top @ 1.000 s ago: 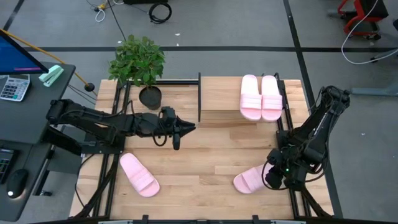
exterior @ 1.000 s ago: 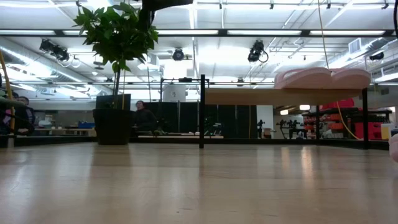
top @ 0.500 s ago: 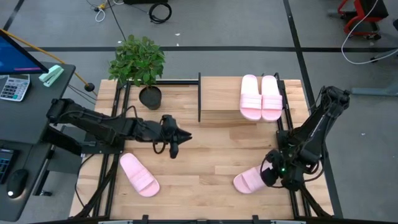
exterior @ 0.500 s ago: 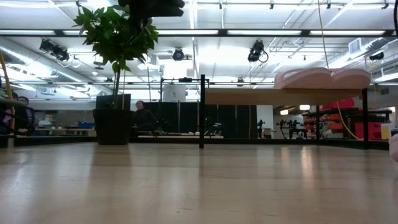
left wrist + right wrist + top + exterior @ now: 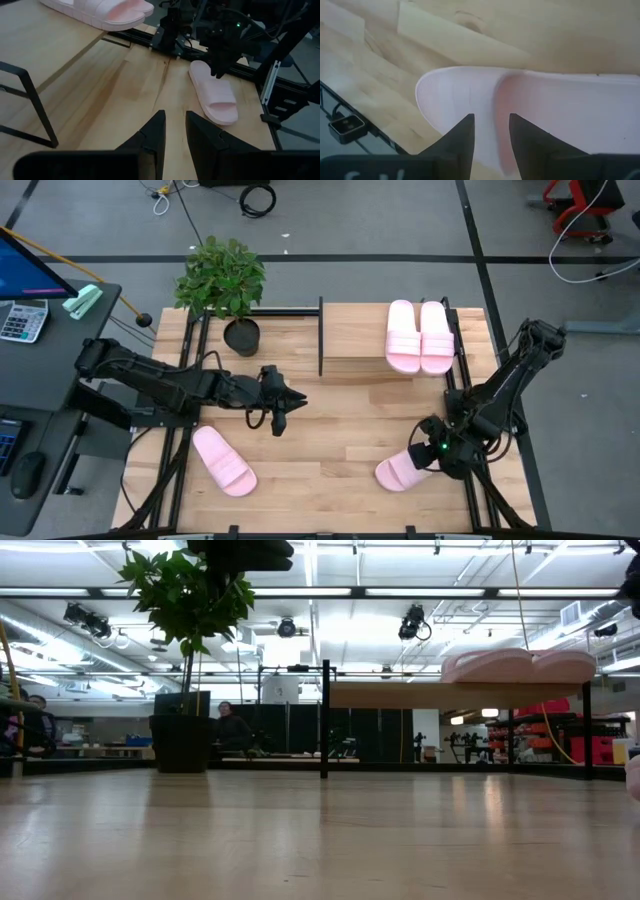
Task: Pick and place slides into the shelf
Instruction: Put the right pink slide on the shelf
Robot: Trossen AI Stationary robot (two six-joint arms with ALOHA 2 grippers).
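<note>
Slides: four pale pink, in three spots. Two [image 5: 420,336] side by side, touching, on top of the shelf [image 5: 352,340] at the far right part of its wood panel, long axes running from the table's far edge toward the near one; seen from table height as two rounded pink humps [image 5: 518,664] above the panel. Third slide [image 5: 223,460] flat on the table [image 5: 330,440] at the near left, sole down, long axis on a diagonal — one end toward the far left, the other toward the near centre. Fourth slide [image 5: 398,471] at the near right, long axis also diagonal, rounded end toward the near left, other end under the right gripper [image 5: 436,456]. From the left wrist, same slide [image 5: 214,92] lying sole down, strap band toward the end nearer that camera, right gripper [image 5: 218,70] down at its far end. From the right wrist, pink foam [image 5: 530,120] filling the space past the two dark fingers [image 5: 460,137], fingers a little apart just over the rounded edge — cannot tell whether gripping or only hovering. Left gripper [image 5: 282,412] over bare wood near the table's middle, in front of the shelf, well apart from every slide, fingers [image 5: 152,135] narrowly parted with nothing between them. Potted plant [image 5: 222,280] at the far left corner, beside the shelf's left end.
</note>
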